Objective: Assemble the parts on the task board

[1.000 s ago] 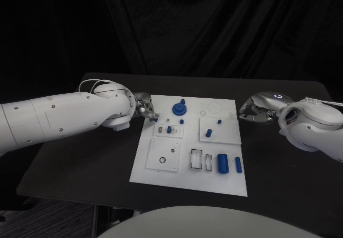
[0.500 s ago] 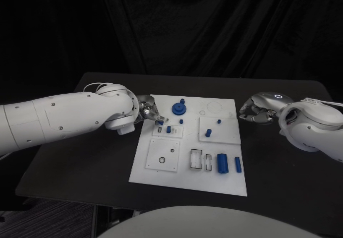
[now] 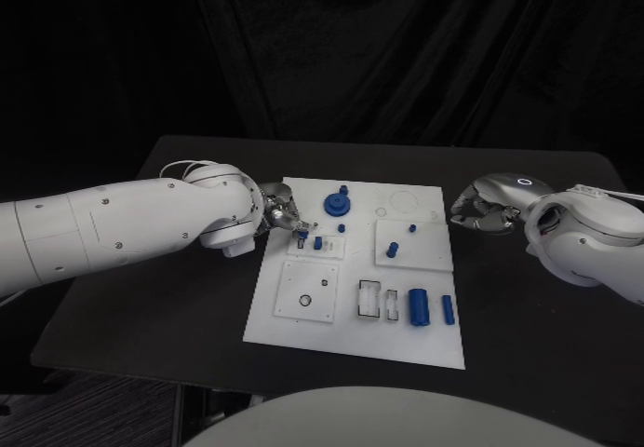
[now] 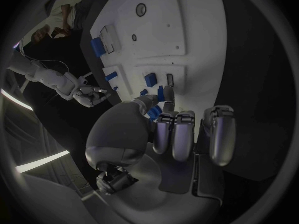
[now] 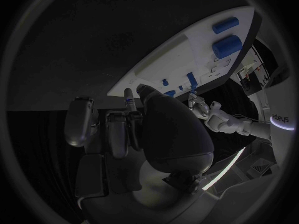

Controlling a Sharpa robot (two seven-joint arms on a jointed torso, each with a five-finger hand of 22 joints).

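At the task board's (image 3: 352,326) near edge we see two blue cylinders (image 3: 418,306) lying beside empty slots, untouched. Farther in, toward the desk's (image 3: 161,307) left edge, our left robot hand (image 3: 278,209) has crept over the board across the last second and now pinches a small blue part (image 3: 298,233) above the little plate (insertion looks close, we judge). By the desk's right edge our right robot hand (image 3: 479,207) stays curled, holding nothing we can see. At the far edge a blue knob (image 3: 336,201) stands.
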